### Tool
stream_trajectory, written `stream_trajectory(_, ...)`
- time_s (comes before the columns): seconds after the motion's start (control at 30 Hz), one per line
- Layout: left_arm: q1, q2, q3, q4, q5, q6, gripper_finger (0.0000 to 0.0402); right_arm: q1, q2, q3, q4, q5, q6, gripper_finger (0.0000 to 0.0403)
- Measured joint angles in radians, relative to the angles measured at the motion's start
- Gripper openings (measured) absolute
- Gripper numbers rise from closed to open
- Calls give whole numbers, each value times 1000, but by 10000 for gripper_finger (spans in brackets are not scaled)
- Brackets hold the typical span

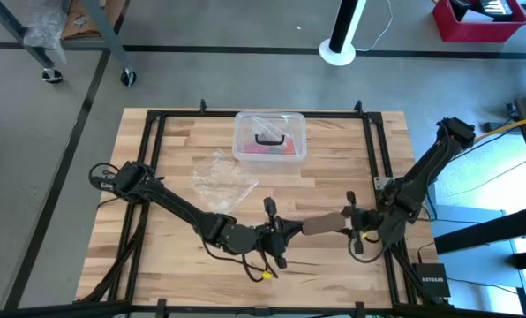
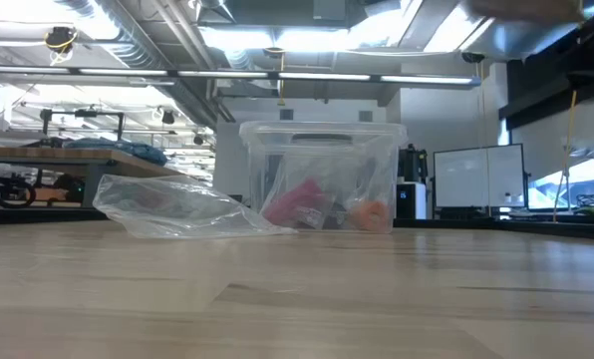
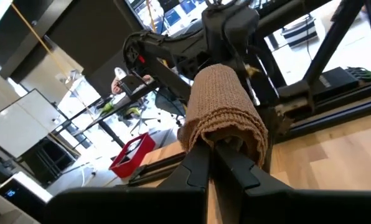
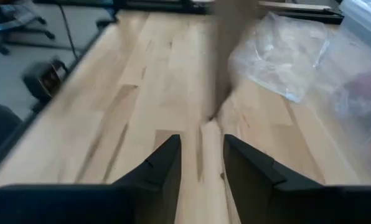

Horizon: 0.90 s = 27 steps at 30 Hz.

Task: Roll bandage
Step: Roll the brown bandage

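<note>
The brown bandage (image 1: pixel 325 223) spans between my two grippers near the table's front edge, clear of the wood. It is all wound into one small roll (image 3: pixel 226 112) over the tips of my left gripper (image 1: pixel 291 231), whose fingers are shut. My right gripper (image 1: pixel 351 221) is at the roll's right end. In the right wrist view the roll (image 4: pixel 226 62) runs away from its fingers as a blurred brown band. Only my right gripper shows in the low view. My left gripper has the bandage's roll (image 3: pixel 235 134) wrapped in a few layers over its shut fingertips (image 3: pixel 198 165). The roll hides whether an end is pinched between them. The fingers lie level, pointing toward the table's right, and the roll is off the table. My right gripper is part open at the bandage's right end (image 4: pixel 211 140), not yet holding it (image 4: pixel 167 165), coming level from the table's right, along the roll. The roll runs straight toward my left gripper above the table.
A clear plastic box with a black handle (image 1: pixel 270 137) stands at the far middle of the table; it also shows in the low view (image 2: pixel 322 179). A crumpled clear bag (image 1: pixel 221 177) lies in front of it to the left. A black frame (image 1: pixel 382 150) borders the table.
</note>
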Motion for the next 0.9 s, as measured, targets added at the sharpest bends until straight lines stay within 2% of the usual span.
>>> stream_trajectory(0.1,-1,0,0,-7,0,-2,1,0,-57,0,-5,-27,10,134)
stream_trajectory(0.23,-3,0,0,-17,0,-12,1,0,-111,1,-59,-5,36,166)
stream_trajectory(0.37,-4,0,0,-24,0,-20,1,0,-140,1,-132,-27,77,197)
stream_trajectory(0.47,-4,0,0,-26,0,-29,1,0,-145,1,-117,-28,85,208)
stream_trajectory(0.67,-4,0,0,-14,0,-31,1,0,-114,-26,-8,-50,53,202)
stream_trajectory(0.9,-4,0,0,-4,0,-29,1,0,-90,-55,114,4,-1,164)
